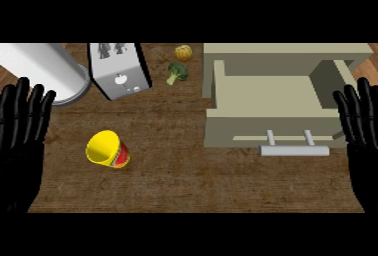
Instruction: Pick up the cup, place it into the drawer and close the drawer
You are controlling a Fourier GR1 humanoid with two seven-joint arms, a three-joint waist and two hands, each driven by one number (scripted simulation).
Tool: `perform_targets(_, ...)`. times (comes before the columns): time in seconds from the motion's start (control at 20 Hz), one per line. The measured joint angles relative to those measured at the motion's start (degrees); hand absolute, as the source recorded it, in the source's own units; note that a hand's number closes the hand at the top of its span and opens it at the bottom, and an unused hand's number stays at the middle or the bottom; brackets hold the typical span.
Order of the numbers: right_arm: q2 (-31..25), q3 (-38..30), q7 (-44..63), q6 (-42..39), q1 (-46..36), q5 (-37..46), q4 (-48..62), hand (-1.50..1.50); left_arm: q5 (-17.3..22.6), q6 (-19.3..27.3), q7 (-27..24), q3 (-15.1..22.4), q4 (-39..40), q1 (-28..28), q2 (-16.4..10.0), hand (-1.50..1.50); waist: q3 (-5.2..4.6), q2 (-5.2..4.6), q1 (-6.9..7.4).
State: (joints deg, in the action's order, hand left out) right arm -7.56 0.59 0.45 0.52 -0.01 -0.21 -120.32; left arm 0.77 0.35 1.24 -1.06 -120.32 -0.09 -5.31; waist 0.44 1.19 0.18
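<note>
The yellow plastic cup with a red band [108, 149] sits on the brown wooden counter [192, 185], left of centre — well apart from the open beige drawer [251, 134]. The black left hand [22, 130] and black right hand [359, 125] rest at the side edges, fingers straight and apart.

This is a kitchen. A brown wood-grain tabletop [192, 180] carries food and kitchenware. A head of broccoli [177, 73] and a small yellow-orange vegetable [183, 52] lie close together at the far edge. To their left stands a silver appliance [118, 75] with black sides, much like a toaster, and at the far left is a large white cylinder [44, 70]. On the right, a beige drawer [273, 100] is pulled open, with a grey bar handle [295, 149] on its near front. A yellow cup [107, 149] sits at the near left.
</note>
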Motion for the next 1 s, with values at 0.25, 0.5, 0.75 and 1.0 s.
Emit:
perform_targets(0.25, 0.22, -1.41, -0.89, -0.14, 0.70, -1.09, -0.84, -1.50, 8.02, -9.60, -2.10, 2.13, -0.73, 2.18, -2.88, -1.50, -0.35, -0.78, -0.04)
perform_targets(0.5, -1.05, -0.44, 0.29, -1.36, 1.16, 0.30, 0.16, -1.50, 22.77, -20.02, 0.09, 2.19, 2.72, 4.94, -6.07, -1.50, -0.49, -1.15, -0.07)
perform_targets(0.75, -1.19, 0.04, -0.37, -2.22, 1.22, 1.61, 2.01, -1.50, 33.80, -26.48, 2.67, -2.62, 7.18, 5.64, -10.19, -1.50, -0.47, -1.20, -0.08)
perform_targets(1.0, -1.26, -0.80, -0.52, -3.46, 0.22, 1.42, 3.46, -1.50, 34.93, -31.29, 1.71, -5.88, 14.25, 5.31, -11.40, -1.50, -0.45, -1.20, -0.14)
